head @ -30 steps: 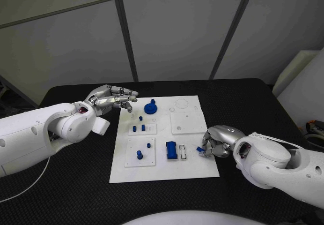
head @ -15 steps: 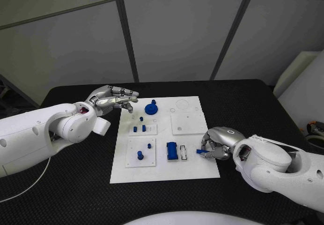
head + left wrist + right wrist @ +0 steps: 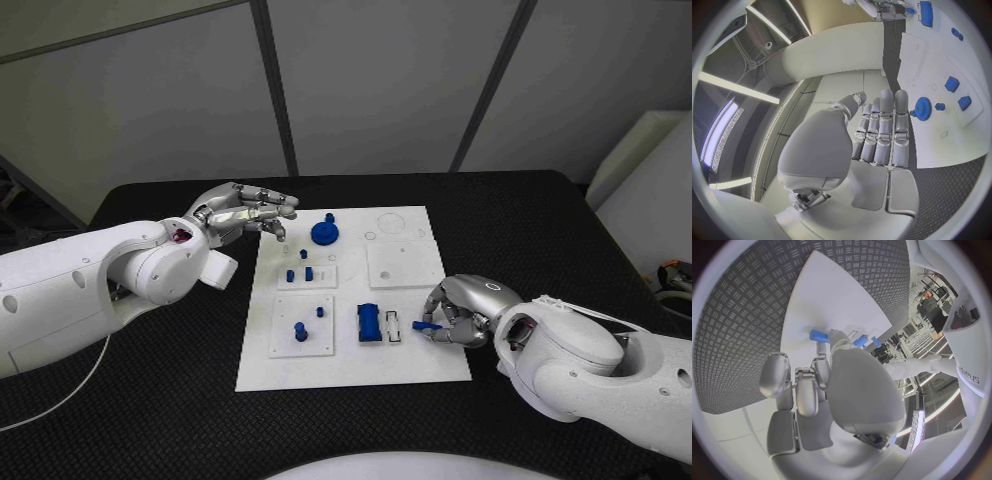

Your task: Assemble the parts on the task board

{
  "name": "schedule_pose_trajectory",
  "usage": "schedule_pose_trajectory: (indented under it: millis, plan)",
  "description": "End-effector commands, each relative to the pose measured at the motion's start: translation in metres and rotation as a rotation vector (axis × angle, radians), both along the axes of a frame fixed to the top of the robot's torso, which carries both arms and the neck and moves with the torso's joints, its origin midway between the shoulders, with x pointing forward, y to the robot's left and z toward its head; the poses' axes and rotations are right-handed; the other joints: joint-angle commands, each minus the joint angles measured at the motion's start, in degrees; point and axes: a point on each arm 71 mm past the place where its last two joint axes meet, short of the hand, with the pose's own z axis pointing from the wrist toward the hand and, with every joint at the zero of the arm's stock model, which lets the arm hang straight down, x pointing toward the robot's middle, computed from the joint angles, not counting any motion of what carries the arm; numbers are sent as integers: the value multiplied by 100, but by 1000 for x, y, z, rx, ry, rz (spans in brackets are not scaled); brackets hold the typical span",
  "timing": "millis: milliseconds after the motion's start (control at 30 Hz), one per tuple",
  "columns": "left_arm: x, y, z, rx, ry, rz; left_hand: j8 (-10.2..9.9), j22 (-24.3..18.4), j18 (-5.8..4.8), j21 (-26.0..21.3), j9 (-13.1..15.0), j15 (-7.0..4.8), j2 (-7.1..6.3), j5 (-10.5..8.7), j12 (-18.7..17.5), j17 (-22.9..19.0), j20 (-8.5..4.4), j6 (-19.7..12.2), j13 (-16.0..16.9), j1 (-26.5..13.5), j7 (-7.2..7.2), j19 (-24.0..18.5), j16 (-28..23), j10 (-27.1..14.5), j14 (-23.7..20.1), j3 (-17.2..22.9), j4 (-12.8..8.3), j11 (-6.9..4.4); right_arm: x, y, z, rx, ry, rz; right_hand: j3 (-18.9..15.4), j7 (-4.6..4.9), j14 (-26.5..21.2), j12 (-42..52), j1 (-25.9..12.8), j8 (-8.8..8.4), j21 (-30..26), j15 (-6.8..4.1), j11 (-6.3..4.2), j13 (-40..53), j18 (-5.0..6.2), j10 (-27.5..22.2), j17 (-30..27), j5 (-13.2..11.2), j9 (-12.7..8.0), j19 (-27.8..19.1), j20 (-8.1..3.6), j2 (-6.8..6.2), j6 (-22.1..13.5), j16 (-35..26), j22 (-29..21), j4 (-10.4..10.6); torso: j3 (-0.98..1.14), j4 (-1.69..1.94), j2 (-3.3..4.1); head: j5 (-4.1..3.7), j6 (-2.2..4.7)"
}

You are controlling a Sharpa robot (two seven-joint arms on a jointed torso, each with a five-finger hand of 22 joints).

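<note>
Writing I can read nowhere. My right hand [image 3: 459, 312] pinches a small blue peg [image 3: 426, 325] over the smooth white task board [image 3: 408, 365], just beside the block [image 3: 368, 322]. My left hand [image 3: 242, 212], fingers together, holds nothing near the gear [image 3: 325, 233]; black textured table [image 3: 548, 220].

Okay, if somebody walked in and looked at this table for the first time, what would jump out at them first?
Likely the white task board in the middle of the black table, dotted with small blue parts, the biggest a blue block toward its near edge. Next, the right hand at the board's right edge, pinching a small blue part. The left hand hangs by the far left corner, holding nothing.
</note>
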Motion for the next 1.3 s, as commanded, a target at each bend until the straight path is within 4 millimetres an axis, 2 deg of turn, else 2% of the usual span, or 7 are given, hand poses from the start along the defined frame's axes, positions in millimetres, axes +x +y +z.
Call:
schedule_pose_trajectory:
  millis: [33,533,767,933,1000,1100,1300]
  plan:
    - [0,-1,1,-7,-5,-4,20,-5,37,-10,5,24,37,-7,28,-5,28,-28,9,-12,2,14,-14,-36,-16,-30,7,-10,1,2,6,90,-38,-53,45,-52,538,34,-62,15,46,-39,-62,118,-97,83,1243,-30,141,63,-3,-12,83,42,23,3,-2,1,2,-4,-6]
    - [-1,-2,1,-8,-5,-8,20,-5,37,-10,5,24,37,-7,28,-5,28,-28,9,-12,2,14,-14,-36,-16,-30,7,-10,4,14,1,138,19,-67,218,-77,549,59,-255,42,75,-56,-82,146,-105,112,1293,25,201,94,-18,-54,114,68,65,26,3,-4,0,16,-24]
    - [-1,-2,1,-8,-4,-8,20,-5,37,-10,5,24,37,-7,28,-5,28,-28,9,-12,2,14,-14,-36,-16,-30,7,-10,7,21,-7,115,79,-52,387,-73,549,41,-773,41,64,-52,-77,147,-105,116,1294,91,265,89,-16,-64,93,68,61,37,-5,-2,-4,31,-30]
    - [-1,-3,1,-8,-3,-10,20,-5,37,-10,5,24,37,-7,28,-5,28,-28,9,-12,2,14,-14,-36,-16,-30,7,-10,9,26,-11,96,113,-37,451,-70,548,30,-999,47,57,-50,-76,145,-103,117,1289,102,297,85,-15,-80,95,65,58,38,-1,-7,-3,38,-36]
    - [-1,-3,1,-8,-3,-11,20,-5,37,-10,5,24,37,-7,28,-5,28,-28,9,-12,2,14,-14,-36,-16,-30,7,-10,9,27,-12,96,117,-35,446,-72,547,34,-1142,59,56,-50,-74,152,-103,123,1287,265,319,86,-14,-94,106,64,60,21,0,-10,-5,41,-35]
    - [-1,-3,1,-8,-3,-11,20,-5,37,-10,5,24,37,-7,28,-5,28,-28,9,-12,2,14,-14,-36,-16,-30,7,-10,9,30,-12,98,120,-32,345,-81,549,51,-1424,91,58,-51,-79,170,-104,142,1296,715,370,93,-16,-98,132,68,69,24,4,-12,-1,43,-36]
    - [-1,-3,1,-8,-1,-13,24,-13,36,-17,5,26,42,-7,41,-10,29,-33,9,-14,4,18,-13,-45,-17,-33,12,-8,9,32,-13,101,126,-29,264,-91,549,57,-1563,120,58,-60,-89,181,-104,150,1295,873,413,97,-23,-63,148,67,74,31,3,-9,1,42,-42]
